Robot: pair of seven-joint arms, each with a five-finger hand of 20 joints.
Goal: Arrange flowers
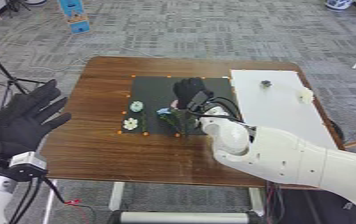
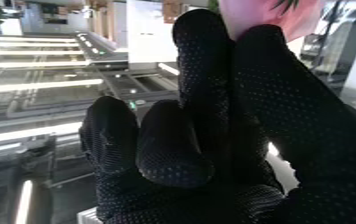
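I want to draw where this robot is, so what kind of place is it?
Probably a robot lab or workroom: I see white robot arms at a brown table, a black stand and grey office-like carpet.

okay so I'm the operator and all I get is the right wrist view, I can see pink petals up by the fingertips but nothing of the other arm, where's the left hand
Observer: The left hand is up at the left side of the table, fingers straight and spread.
Operator: Got it. Which flower lies closest to the right hand?
Observer: The pink one, at its fingertips.
Operator: And what's to the right of the mat?
Observer: A white sheet, with a small dark thing on its far part.
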